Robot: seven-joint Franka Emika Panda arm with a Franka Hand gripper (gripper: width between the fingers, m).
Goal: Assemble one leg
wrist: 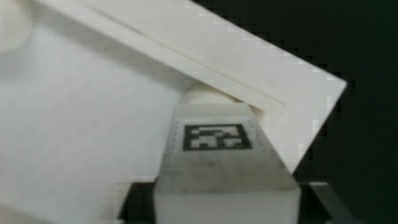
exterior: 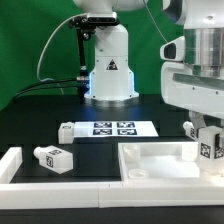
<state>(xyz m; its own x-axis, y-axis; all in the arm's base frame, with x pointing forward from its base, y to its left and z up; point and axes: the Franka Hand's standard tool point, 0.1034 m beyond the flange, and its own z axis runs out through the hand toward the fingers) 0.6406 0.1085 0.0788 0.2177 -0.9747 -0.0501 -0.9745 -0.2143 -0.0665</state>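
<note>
My gripper [exterior: 208,138] is at the exterior view's right, shut on a white leg [exterior: 209,149] with a black-and-white tag facing the camera. The leg hangs upright over the right corner of the wide white square panel [exterior: 155,160]. In the wrist view the leg [wrist: 217,150] sits between my dark fingers [wrist: 143,203], tag up, right at the panel's corner [wrist: 125,110]. I cannot tell whether the leg's end touches the panel. Three more legs lie loose: one [exterior: 66,131] beside the marker board, one [exterior: 52,157] at the front left, one behind my gripper.
The marker board [exterior: 112,128] lies flat mid-table in front of the robot base [exterior: 108,70]. A white L-shaped rail [exterior: 20,168] runs along the front and left. A small white leg [exterior: 188,126] lies behind my gripper.
</note>
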